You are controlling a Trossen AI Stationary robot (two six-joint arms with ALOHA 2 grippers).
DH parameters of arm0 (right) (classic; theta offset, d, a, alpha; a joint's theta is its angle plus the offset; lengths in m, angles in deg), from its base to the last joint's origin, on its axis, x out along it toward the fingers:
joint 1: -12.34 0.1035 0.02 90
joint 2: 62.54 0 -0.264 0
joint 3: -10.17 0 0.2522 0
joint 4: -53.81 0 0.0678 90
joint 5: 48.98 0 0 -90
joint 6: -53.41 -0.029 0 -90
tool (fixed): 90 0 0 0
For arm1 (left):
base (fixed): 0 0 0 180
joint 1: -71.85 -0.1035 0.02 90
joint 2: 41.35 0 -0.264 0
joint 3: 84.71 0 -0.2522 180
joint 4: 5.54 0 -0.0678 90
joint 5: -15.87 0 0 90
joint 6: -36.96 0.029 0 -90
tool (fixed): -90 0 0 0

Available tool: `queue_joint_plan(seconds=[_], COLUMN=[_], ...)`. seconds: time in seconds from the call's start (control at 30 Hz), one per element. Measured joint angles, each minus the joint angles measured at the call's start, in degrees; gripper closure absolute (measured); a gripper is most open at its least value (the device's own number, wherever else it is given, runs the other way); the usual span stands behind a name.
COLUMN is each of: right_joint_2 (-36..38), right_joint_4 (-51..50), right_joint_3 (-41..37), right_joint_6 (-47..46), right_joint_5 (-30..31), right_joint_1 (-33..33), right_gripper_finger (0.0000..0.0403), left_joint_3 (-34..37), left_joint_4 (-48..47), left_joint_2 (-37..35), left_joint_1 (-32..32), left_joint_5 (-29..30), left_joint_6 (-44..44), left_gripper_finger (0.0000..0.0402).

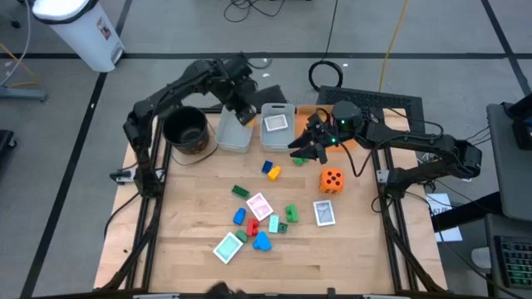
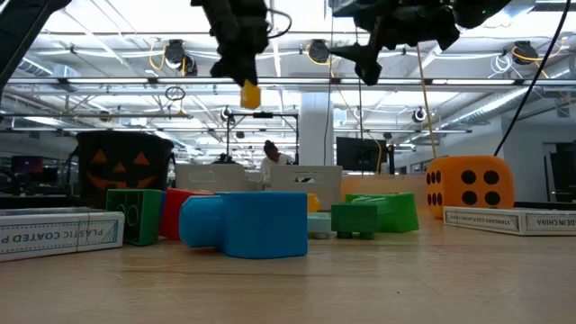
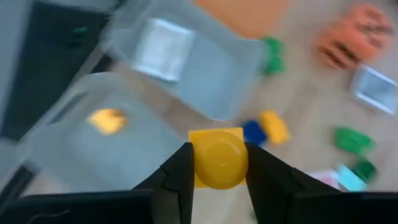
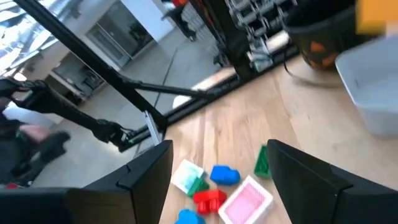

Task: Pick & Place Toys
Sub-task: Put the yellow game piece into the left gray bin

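Left gripper [image 3: 214, 180]: raised over the two clear bins at the far side of the table, fingers clamped on a yellow block [image 3: 217, 158]
Yellow block: held in the air above the left clear bin [image 1: 233, 133]; a small yellow piece already lies inside that bin
Right clear bin [image 1: 278, 124]: just beside the left one, a playing card [image 1: 276, 124] lying in it
Right gripper [image 4: 221, 180]: lifted above the table right of the bins, fingers spread apart, nothing between them
Orange die [image 1: 331, 180]: on the table toward the right, near the right gripper
Blue and yellow blocks [image 1: 271, 170]: on the wood just near of the bins
Mid-table scatter: green block [image 1: 240, 192], pink-backed card [image 1: 259, 205], red block [image 1: 252, 225], blue block [image 1: 262, 242], more cards at near left [image 1: 228, 247] and right [image 1: 324, 213]
Black pot [image 1: 184, 130]: left of the bins, pumpkin face on its side
Orange tray [image 1: 309, 112]: far side, partly under the right arm
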Motion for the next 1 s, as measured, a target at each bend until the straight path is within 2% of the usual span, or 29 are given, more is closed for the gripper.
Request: queue_joint_plan(seconds=[0.17,0.37,0.53,0.7,1.0], right_joint_2=[-0.02,-0.02,-0.02,-0.02,-0.02], right_joint_4=[-4.26,-5.16,-5.29,-5.31,-5.31], right_joint_3=[0.0,0.0,0.0,0.0,0.0], right_joint_6=[0.25,0.24,0.24,0.55,0.48], right_joint_5=[2.92,4.94,5.36,9.2,9.46], right_joint_1=[0.04,0.04,0.04,0.04,0.04], right_gripper_finger=[0.0151,0.0152,0.0151,0.0151,0.0152], left_joint_3=[0.54,5.91,12.33,17.19,20.45], left_joint_4=[0.2,0.28,4.28,11.15,16.7], left_joint_2=[0.0,0.0,0.0,0.02,0.04], left_joint_1=[-7.45,-12.71,-11.65,-9.53,-7.67], left_joint_5=[4.94,5.69,7.09,8.01,14.93], left_joint_6=[-5.5,-11.23,-14.07,-17.2,-20.27], left_gripper_finger=[0.0287,0.0287,0.0287,0.0287,0.0287])
